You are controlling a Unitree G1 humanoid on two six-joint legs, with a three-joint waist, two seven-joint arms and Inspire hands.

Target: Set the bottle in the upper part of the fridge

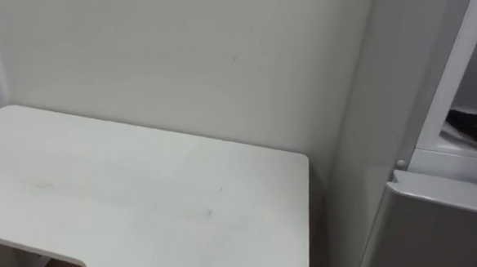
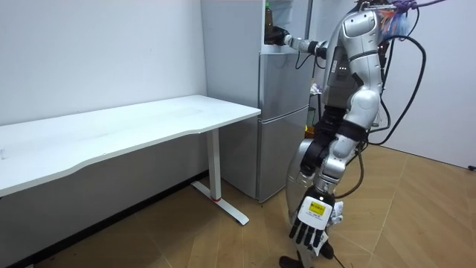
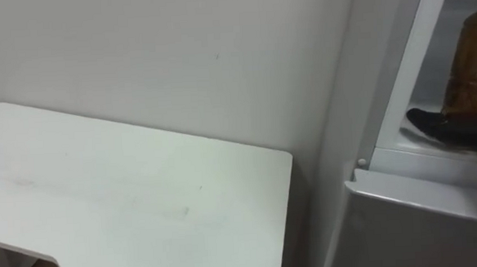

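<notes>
A brown bottle [image 3: 470,64] with a green cap stands upright inside the upper fridge compartment [image 3: 436,152], at the right edge of the eye views. My right hand [image 3: 441,127] reaches in from the right and is open beside the bottle's lower part, which rests on or just above the compartment floor. In the room view the bottle [image 2: 268,18] sits at the top of the fridge [image 2: 282,112] with my outstretched right hand [image 2: 280,36] beside it. My left hand [image 2: 311,223] hangs low beside my leg, fingers relaxed and holding nothing. I stand facing the fridge.
A white table [image 3: 128,205] stands against the wall just left of the fridge, its right edge close to the fridge's side wall [image 3: 359,103]. The closed lower fridge door [image 3: 423,222] is below the open compartment. Wooden floor [image 2: 416,216] lies behind me.
</notes>
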